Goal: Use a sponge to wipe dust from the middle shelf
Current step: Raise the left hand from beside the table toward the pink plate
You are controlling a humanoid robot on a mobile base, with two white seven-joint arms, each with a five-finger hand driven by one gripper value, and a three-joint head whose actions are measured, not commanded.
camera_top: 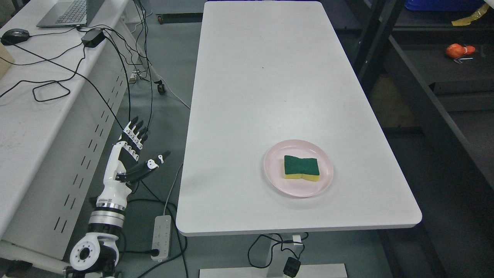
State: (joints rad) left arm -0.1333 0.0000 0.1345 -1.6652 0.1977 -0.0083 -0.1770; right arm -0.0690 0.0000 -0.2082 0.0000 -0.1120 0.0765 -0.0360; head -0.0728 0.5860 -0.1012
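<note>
Head view: green/yellow sponge (301,168) on pink plate (326,181); left hand (133,154) fingers spread.

The sponge (301,167) is dark green on top with a yellow layer beneath. It lies on a pale pink plate (278,154). The worktop (270,77) is plain white. The left hand (133,154) is white with black fingers. The floor (170,116) is grey. The shelf (424,96) is black, an orange object (457,51) on it.
</note>
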